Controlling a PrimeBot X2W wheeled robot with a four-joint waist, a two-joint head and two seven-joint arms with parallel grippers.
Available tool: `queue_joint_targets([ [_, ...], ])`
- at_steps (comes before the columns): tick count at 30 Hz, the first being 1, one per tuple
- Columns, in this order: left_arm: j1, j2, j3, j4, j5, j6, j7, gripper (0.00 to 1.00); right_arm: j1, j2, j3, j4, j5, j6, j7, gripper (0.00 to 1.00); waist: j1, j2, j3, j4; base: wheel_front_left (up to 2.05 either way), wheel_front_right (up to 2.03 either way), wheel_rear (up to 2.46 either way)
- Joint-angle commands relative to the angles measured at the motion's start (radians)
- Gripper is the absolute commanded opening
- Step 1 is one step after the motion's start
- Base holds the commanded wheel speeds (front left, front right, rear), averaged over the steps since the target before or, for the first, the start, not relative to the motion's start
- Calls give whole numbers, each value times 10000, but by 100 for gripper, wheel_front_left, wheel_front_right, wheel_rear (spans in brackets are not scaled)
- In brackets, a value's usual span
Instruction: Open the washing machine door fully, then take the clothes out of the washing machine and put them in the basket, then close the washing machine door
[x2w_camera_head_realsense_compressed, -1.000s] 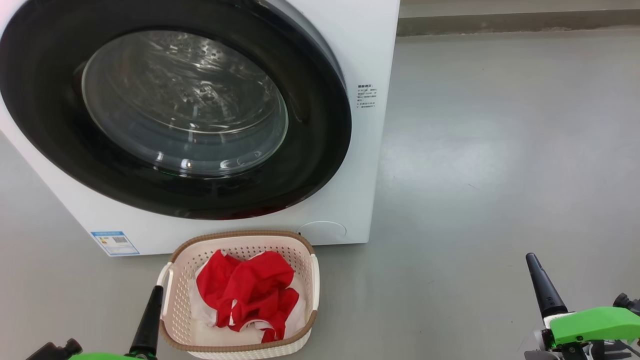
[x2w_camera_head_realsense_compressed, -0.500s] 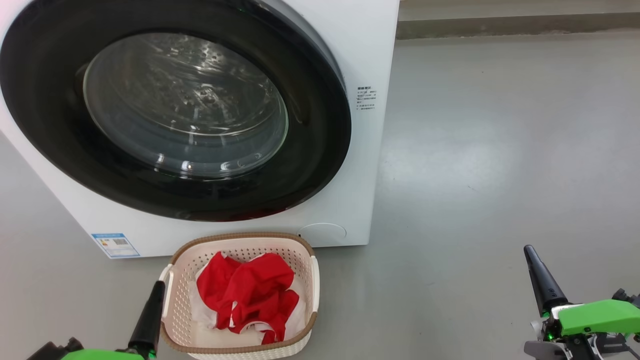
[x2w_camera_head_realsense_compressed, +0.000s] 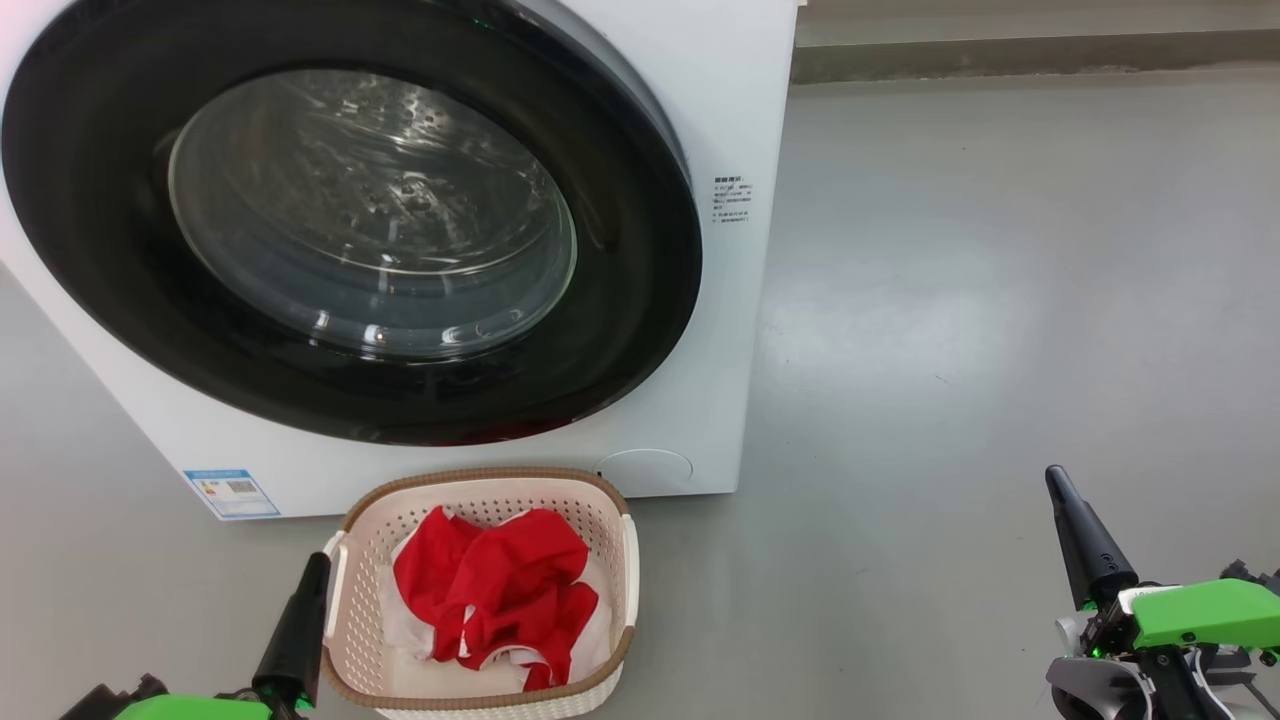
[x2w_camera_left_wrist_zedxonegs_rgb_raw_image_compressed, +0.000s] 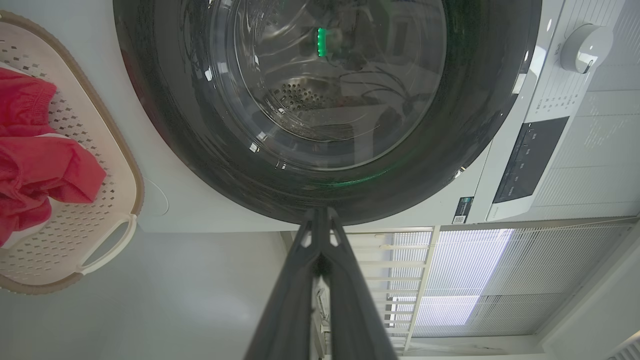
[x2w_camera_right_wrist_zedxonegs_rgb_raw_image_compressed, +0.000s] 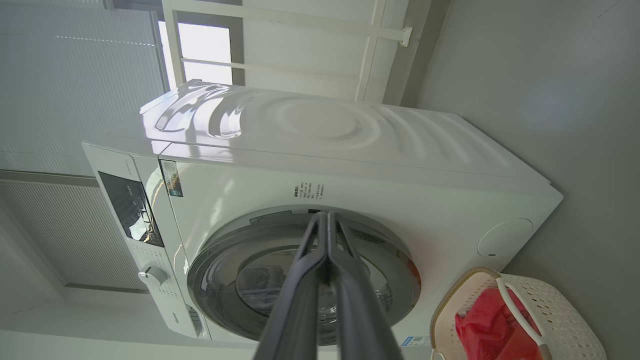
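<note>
Nearest, the left gripper (x2w_camera_head_realsense_compressed: 316, 568) has its jaws closed on nothing, the two dark fingers pressed into one spike. It stands just beside the left handle of the basket (x2w_camera_head_realsense_compressed: 480, 474); whether it touches that handle cannot be told. The right gripper (x2w_camera_head_realsense_compressed: 1056, 482), jaws likewise closed and holding nothing, is well apart on the other side, over grey floor (x2w_camera_head_realsense_compressed: 950, 350).

The basket sits on the floor between the two. The clothes (x2w_camera_head_realsense_compressed: 490, 580) lie bunched inside it, red with white trim, below the brown rim on every side. The basket's far rim comes close up to the front of the washing machine (x2w_camera_head_realsense_compressed: 720, 100), under the lowest arc of the washing machine door (x2w_camera_head_realsense_compressed: 620, 300).

That door sits closed against the machine's front, its black rim reaching nearly to the right-hand corner. From that corner a broad stretch of floor runs right and back to a low ledge along the wall.
</note>
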Motion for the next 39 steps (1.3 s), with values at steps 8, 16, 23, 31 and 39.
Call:
queue_joint_targets([
  [8, -448, 74, 379, -263, -97, -69, 86, 0, -436, -169, 127, -296, 43, -6, 47, 0, 0, -1, 0, 0, 0, 0, 0],
  [16, -448, 74, 379, -264, -97, -69, 86, 0, -436, -167, 124, -296, 40, -6, 50, 0, 0, -1, 0, 0, 0, 0, 0],
  [23, -448, 74, 379, -265, -97, -69, 86, 0, -437, -166, 121, -296, 38, -6, 52, 0, 0, -1, 0, 0, 0, 0, 0],
  [31, -448, 74, 379, -265, -97, -69, 86, 0, -437, -164, 119, -296, 36, -6, 54, 0, 0, -1, 0, 0, 0, 0, 0],
  [39, -448, 74, 379, -266, -97, -69, 86, 0, -437, -162, 117, -295, 34, -6, 55, 0, 0, -1, 0, 0, 0, 0, 0],
])
